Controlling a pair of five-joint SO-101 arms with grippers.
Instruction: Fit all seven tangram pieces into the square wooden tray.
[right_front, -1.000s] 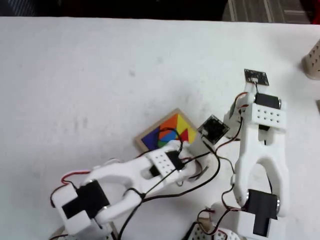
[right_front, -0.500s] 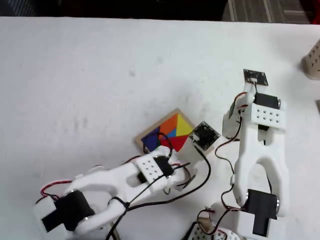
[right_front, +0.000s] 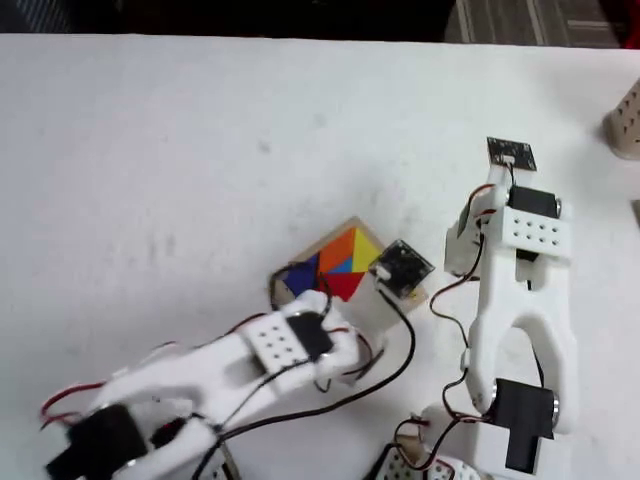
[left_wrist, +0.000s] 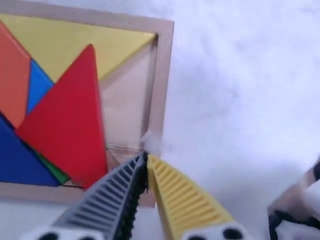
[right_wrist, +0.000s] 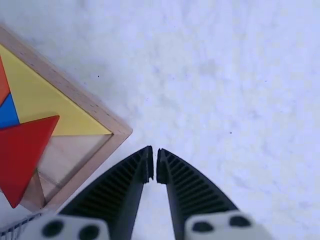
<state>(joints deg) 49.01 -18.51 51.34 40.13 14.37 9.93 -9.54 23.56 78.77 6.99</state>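
Now the tray (left_wrist: 162, 75) is seen toward the table's (right_front: 200, 150) near edge, with bare wood left beside the red triangle (left_wrist: 70, 125). The left gripper (left_wrist: 146, 159) is pressed together at the tray's rim. The right gripper (right_wrist: 154, 162) is all but closed over the table, just off a tray corner.

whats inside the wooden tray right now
Pieces in yellow, orange, light blue, red and dark blue plus a green sliver, with a bare gap beside the red one. The left hand hides one tray corner.
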